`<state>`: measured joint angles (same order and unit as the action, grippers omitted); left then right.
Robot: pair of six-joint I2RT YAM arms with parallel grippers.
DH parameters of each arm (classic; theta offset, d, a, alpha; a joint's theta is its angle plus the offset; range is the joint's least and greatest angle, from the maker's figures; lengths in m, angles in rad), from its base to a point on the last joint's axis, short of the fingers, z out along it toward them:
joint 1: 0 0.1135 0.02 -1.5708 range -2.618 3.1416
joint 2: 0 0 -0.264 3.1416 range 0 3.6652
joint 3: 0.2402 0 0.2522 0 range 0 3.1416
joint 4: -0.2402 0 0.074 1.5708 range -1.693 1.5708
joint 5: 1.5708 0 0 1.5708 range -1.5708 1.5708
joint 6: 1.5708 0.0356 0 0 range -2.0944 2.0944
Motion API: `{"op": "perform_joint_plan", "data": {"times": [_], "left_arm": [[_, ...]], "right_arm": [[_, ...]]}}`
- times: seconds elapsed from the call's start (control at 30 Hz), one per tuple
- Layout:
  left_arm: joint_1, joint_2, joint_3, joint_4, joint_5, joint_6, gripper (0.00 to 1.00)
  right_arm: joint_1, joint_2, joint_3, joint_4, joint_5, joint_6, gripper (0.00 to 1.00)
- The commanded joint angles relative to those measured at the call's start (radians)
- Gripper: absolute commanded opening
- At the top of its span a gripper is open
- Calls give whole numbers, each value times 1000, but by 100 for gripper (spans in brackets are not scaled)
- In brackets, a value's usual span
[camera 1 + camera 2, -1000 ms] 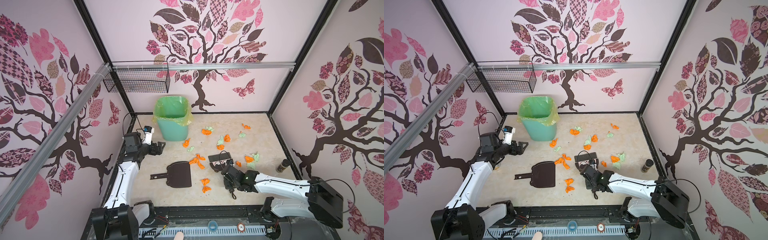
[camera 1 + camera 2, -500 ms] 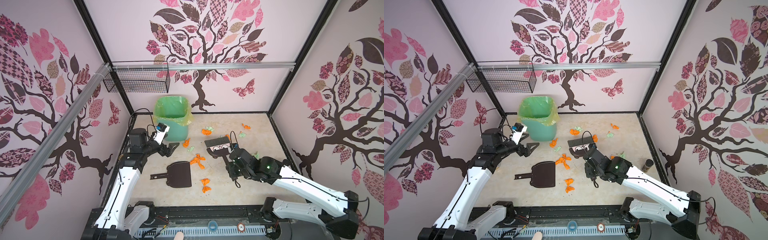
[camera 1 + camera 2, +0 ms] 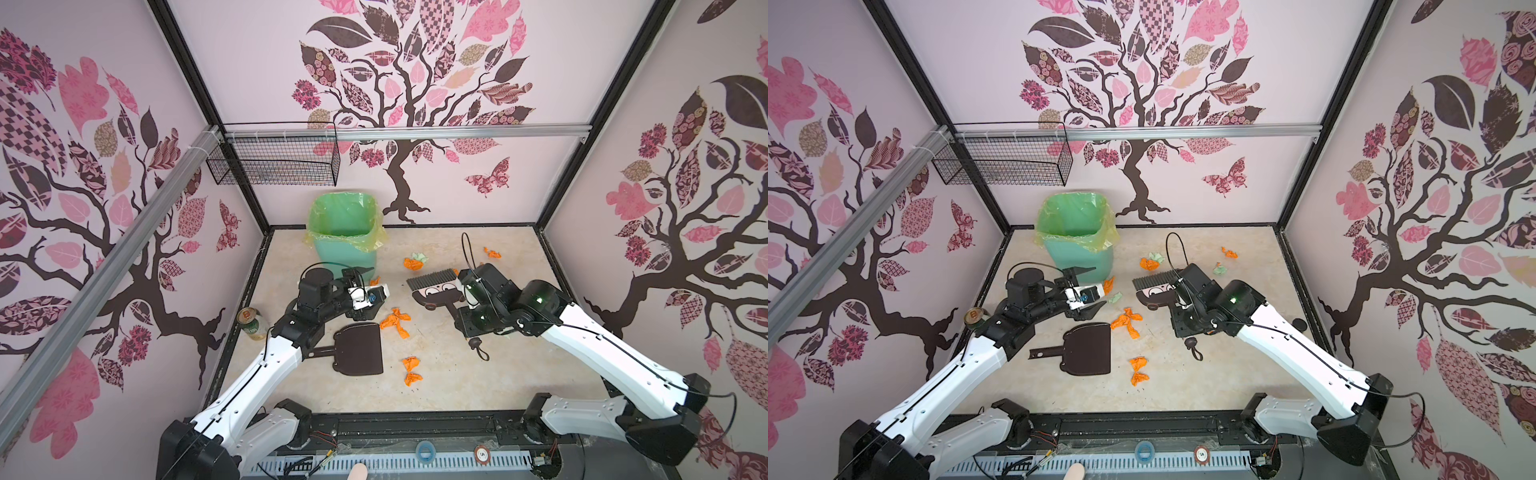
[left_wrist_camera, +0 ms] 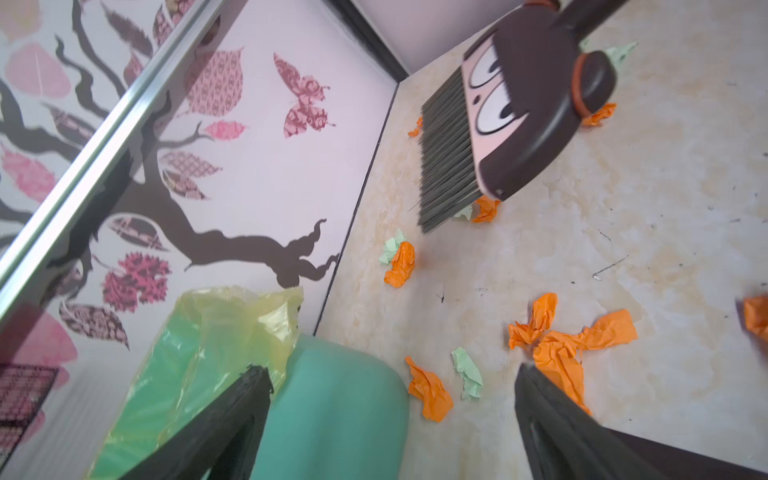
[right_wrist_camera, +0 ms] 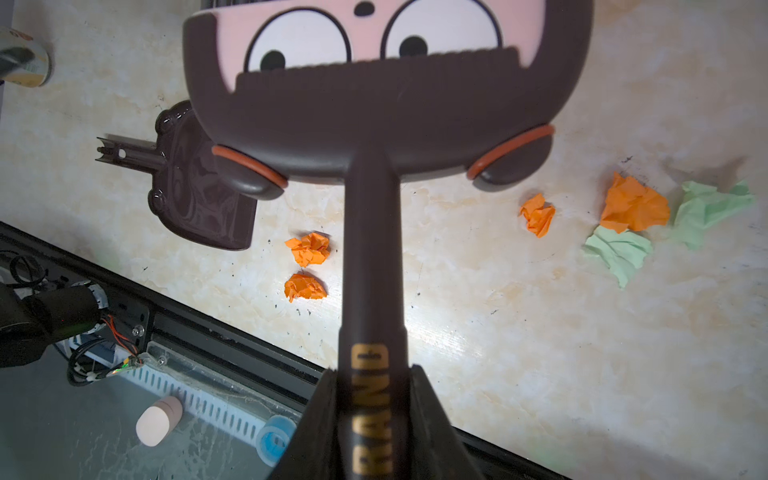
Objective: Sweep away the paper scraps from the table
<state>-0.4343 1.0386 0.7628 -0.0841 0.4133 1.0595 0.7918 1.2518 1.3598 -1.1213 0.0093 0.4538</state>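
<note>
Step in hand: you appear to be setting up a stroke that drives wads into the dustpan (image 3: 359, 349).
Nearest paper scraps (image 3: 410, 363): two orange wads lie just right of the dustpan's near corner, well apart from both end effectors.
Dustpan: it lies flat on the bench (image 3: 457, 386) with its handle pointing left, and nothing holds it. Pin that handle first, or I expect the pan to slide.
Orange cluster (image 3: 395, 322): it lies just off the dustpan's far right corner, between the two end effectors.
Left end effector (image 3: 1096, 287): its fingers are spread wide and empty over the dustpan's far edge, short of the bin (image 3: 345, 253).
Right end effector (image 5: 372, 376): it is clamped on the hand brush (image 3: 434, 289) handle, right of and beyond the dustpan. The bristles look lifted.
Stroke: set the bristles down beyond the cluster, then drag lightly toward the dustpan's open right side, since the wads will probably roll.
Farthest scraps (image 3: 413, 262): an orange-and-green pair lies beyond the brush, far from the dustpan.
</note>
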Motion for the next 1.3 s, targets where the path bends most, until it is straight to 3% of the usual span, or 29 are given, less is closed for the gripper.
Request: {"op": "perform_joint_plan", "data": {"times": [0.0,0.27,0.53,0.63,0.83,1.07,1.2,1.27], "left_arm": [[-31,21,-28,92,67,216,94],[-152,112,-9,130,96,353,93],[-177,205,-9,203,83,385,91],[-177,247,11,214,74,408,86],[-196,299,43,239,68,422,68],[-220,346,90,350,0,352,46],[-239,354,103,353,-37,331,26],[-250,350,96,351,-48,331,9]], "right_arm": [[2,50,79,-41,-28,-36,7],[-2,105,128,-18,-71,-34,7],[-1,131,145,-15,-137,-59,7],[-1,129,157,-18,-165,-69,7],[-1,123,158,-23,-195,-81,7],[-2,108,108,-7,-227,-87,7],[-1,104,97,-4,-226,-96,7],[-1,103,94,-3,-224,-99,7]]}}
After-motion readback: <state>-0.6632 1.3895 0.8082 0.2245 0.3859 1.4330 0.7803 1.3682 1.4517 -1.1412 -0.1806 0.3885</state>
